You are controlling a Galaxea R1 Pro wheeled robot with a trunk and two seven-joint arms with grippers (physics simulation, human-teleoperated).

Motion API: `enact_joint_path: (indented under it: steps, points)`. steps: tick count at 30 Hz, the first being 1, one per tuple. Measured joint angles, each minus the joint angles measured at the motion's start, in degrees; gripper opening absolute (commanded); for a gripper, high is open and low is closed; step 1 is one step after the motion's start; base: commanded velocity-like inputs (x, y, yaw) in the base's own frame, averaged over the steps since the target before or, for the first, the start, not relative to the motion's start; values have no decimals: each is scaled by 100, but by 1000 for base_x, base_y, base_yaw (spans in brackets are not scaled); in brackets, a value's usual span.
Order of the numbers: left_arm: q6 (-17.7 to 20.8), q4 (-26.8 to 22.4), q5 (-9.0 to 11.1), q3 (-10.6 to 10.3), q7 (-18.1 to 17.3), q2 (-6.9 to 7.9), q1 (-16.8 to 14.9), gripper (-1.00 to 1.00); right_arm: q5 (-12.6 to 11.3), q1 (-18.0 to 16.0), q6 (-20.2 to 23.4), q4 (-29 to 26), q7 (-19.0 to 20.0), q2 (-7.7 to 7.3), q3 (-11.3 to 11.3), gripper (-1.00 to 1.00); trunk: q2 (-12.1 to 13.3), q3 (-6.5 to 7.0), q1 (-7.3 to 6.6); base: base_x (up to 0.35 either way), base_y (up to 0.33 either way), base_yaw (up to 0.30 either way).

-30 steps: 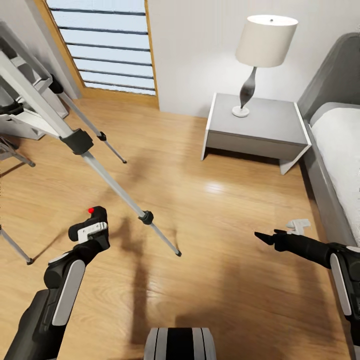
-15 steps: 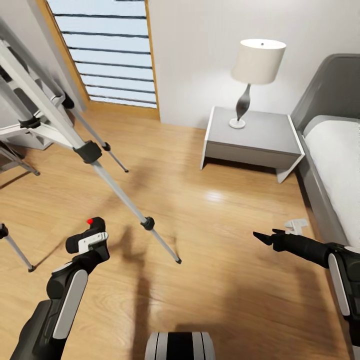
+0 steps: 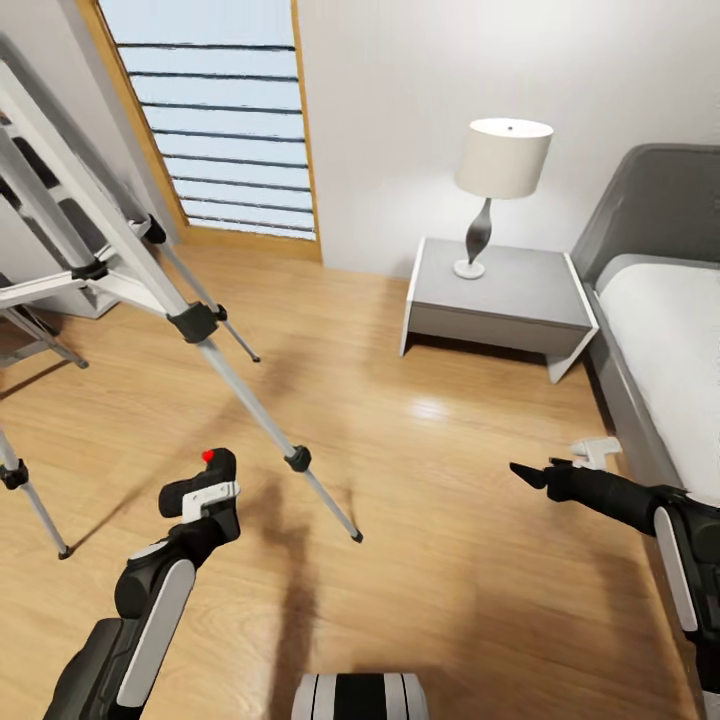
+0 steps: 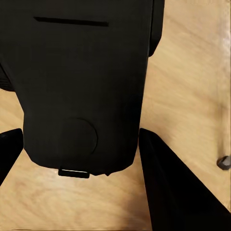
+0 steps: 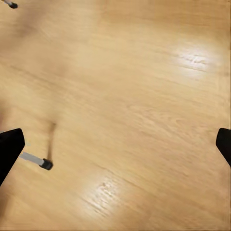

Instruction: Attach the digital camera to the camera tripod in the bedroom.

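Left gripper (image 3: 203, 497) pinches camera (image 3: 200, 484), now raised, nearer tripod (image 3: 190, 320) leg than a second ago. View tilted up; tripod head out of frame. Right gripper (image 3: 530, 474) spread, empty, over floor (image 3: 430, 560). Mounting not begun.

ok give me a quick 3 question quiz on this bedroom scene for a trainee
1. True or false: the left gripper holds the digital camera.
2. What stands on the grey nightstand? A) white lamp B) book C) mug
3. Fill in: the right gripper is ____ and holds nothing.

Key: 1 true. 2 A, the white lamp. 3 open; the right wrist view shows its fingertips wide apart over bare wood floor.
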Motion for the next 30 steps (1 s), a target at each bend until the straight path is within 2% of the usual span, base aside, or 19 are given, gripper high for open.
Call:
enact_joint_path:
  steps: [3,4,9,25,27,29,30]
  points:
    - [29,0,-61,-67,2,-6,45,-100,-1,-4,18,0,-374,129,22,100,4,67,-8,0,0,0]
    - [34,0,-55,-82,3,-9,70,-100,3,-5,33,0,-585,262,102,100,5,89,-10,0,0,0]
    - [43,2,-73,-98,29,-9,96,-100,11,-2,34,0,-750,387,243,100,12,200,-23,0,0,0]
    - [-281,25,-86,-44,53,-9,216,-100,13,1,25,0,-789,429,304,100,34,554,-65,0,0,0]
    - [-327,53,-201,-29,233,-6,234,-100,13,1,26,0,-790,430,309,100,36,599,-70,0,0,0]
    - [-359,62,-193,-21,438,-8,249,-100,13,1,27,0,-790,430,312,100,39,643,-75,0,0,0]
    - [-390,71,-212,-15,659,-15,265,-100,12,1,28,0,-790,431,324,100,40,665,-77,0,0,0]
